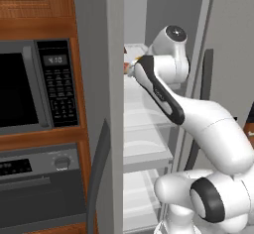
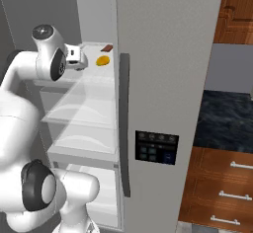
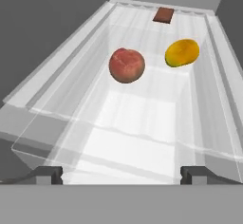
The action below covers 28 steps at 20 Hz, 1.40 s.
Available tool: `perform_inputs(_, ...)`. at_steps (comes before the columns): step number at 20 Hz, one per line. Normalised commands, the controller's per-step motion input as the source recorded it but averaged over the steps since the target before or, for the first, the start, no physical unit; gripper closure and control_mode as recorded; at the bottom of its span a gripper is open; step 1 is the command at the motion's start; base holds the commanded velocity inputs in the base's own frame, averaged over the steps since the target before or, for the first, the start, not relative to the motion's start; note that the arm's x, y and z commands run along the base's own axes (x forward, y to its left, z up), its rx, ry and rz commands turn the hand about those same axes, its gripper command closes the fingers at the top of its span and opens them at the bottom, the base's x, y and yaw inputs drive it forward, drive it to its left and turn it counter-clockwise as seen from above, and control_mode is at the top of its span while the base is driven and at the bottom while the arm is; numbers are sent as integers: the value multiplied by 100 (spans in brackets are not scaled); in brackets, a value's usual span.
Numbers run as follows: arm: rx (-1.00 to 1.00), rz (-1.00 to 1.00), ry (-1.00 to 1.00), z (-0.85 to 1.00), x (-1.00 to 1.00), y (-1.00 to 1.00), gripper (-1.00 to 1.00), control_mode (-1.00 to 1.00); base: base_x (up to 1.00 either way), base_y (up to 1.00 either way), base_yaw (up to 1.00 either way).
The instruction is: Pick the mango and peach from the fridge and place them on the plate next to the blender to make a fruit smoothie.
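Peach [image 3: 126,65]: round, light, slippery; we'd pinch its widest middle.
Mango [image 3: 182,52]: at its two o'clock.
Claw [image 3: 121,174]: fingers apart, empty.

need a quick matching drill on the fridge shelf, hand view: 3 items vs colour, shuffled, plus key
Things:
1. peach
2. mango
3. small block

Colours:
A. dark brown
B. reddish-pink
C. yellow-orange

Pairs: 1-B, 2-C, 3-A

All three lie on the same glass shelf in the fridge, ahead of the open gripper.
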Motion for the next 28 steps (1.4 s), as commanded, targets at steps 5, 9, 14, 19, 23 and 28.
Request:
perform_inputs(5,-6,0,5,-28,59,17,-100,-100,0,0,0)
perform_inputs(9,-1,0,1,-3,54,18,-100,-100,0,0,0)
perform_inputs(14,0,0,1,-4,51,11,-100,-100,0,0,0)
perform_inputs(19,0,0,1,-12,43,9,-100,-100,0,0,0)
perform_inputs(23,0,0,2,-20,40,14,-100,-100,0,0,0)
perform_inputs(28,0,0,2,-21,38,14,-100,-100,0,0,0)
